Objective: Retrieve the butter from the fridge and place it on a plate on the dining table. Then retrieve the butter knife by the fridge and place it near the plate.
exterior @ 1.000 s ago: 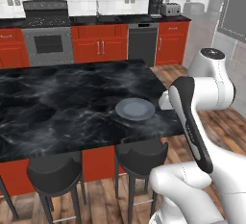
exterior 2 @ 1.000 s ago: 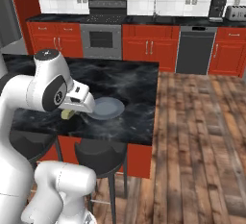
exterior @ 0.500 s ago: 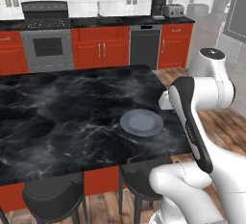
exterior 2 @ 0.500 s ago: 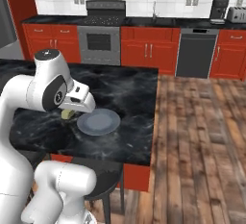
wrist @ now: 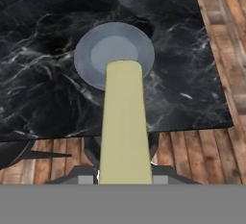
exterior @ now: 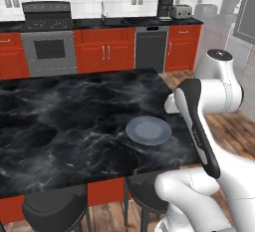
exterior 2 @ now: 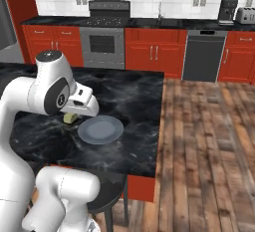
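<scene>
Here the gripper (wrist: pixel 124 177) squeezes the butter (wrist: pixel 124 122) from both sides; the yellow stick pokes out long and straight from the hand, up in the air; its far end points at the plate (wrist: pixel 114 55), which sits flat on the dining table (wrist: pixel 43 88) near the corner; from the right base view a bit of the butter (exterior 2: pixel 69 118) peeks out under the white hand, just beside the plate (exterior 2: pixel 100 129); dark round stools (exterior: pixel 55 209) stand under the table edge.
</scene>
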